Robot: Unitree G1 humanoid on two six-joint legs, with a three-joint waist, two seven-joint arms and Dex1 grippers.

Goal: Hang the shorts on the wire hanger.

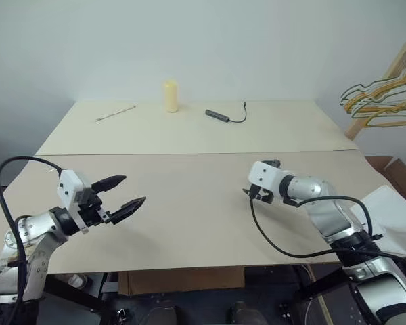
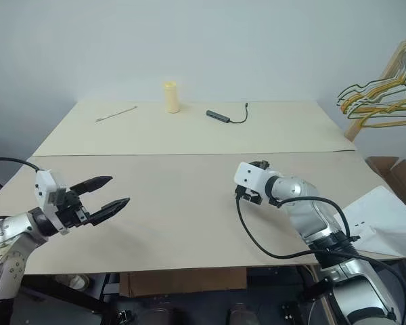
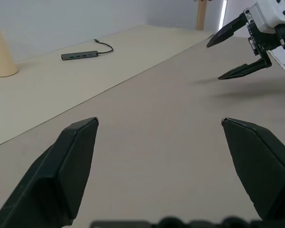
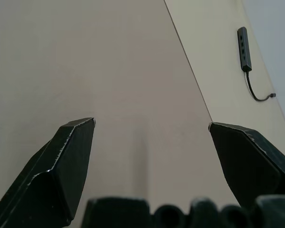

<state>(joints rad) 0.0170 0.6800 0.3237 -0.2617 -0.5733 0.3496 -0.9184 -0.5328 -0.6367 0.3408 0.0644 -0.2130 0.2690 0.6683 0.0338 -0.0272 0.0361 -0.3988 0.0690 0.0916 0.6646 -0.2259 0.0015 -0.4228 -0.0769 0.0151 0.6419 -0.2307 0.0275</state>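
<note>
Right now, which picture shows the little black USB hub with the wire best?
The right wrist view: the hub lies unblocked there and its cord curls plainly off one end. The left wrist view shows it smaller, near the yellow cylinder. Both eye views show it tiny at the table's far side.

Plain pale grey-white wall (image 1: 203,40) behind. Wide beige table (image 1: 189,223) in two boards, seam running across middle. Near far edge: cream cylinder (image 1: 170,96), thin stick (image 1: 115,113), dark USB hub with cable (image 1: 218,116). Wooden rack with yellow and green hangers (image 1: 386,95) past right far corner. Cardboard box (image 1: 396,172) beside right edge. Light even, soft.
</note>
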